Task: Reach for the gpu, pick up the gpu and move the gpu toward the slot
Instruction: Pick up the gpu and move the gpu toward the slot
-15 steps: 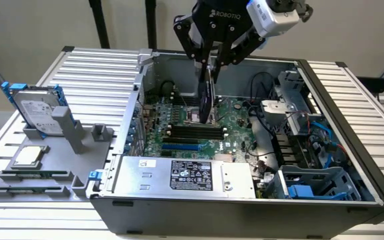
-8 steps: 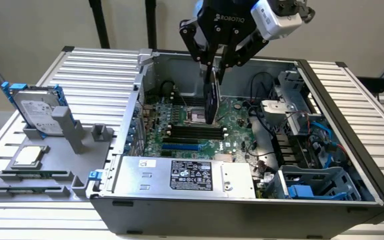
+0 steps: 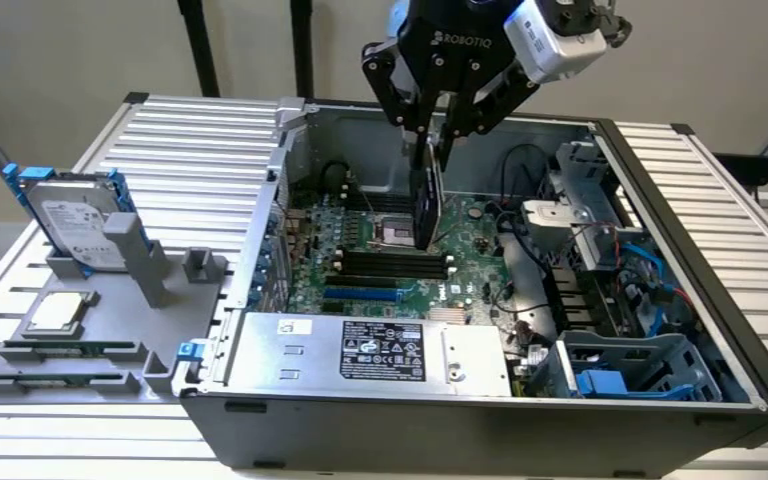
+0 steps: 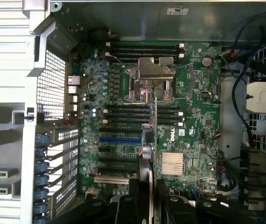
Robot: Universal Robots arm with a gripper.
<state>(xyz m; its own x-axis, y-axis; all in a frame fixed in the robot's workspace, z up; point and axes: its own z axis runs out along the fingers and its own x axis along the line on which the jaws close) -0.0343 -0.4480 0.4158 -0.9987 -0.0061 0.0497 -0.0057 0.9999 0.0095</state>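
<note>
Dark and thin, seen edge-on, the gpu (image 3: pixel 426 200) hangs upright from my gripper (image 3: pixel 438 135), whose fingers are clenched on its upper edge. It sits above the green motherboard (image 3: pixel 384 255) inside the open computer case (image 3: pixel 491 420), over the processor socket (image 4: pixel 152 79) and the black memory slots (image 4: pixel 128 114). In the wrist view the card (image 4: pixel 155 126) appears as a narrow vertical line rising from between my fingers (image 4: pixel 142 196). A blue slot (image 4: pixel 119 139) lies just beside it on the board. Outside the case, on the exterior view's left, a silver hard drive (image 3: pixel 75 232) with blue rails stands in a grey holder (image 3: pixel 144 290), near a small square processor chip (image 3: pixel 61 313).
</note>
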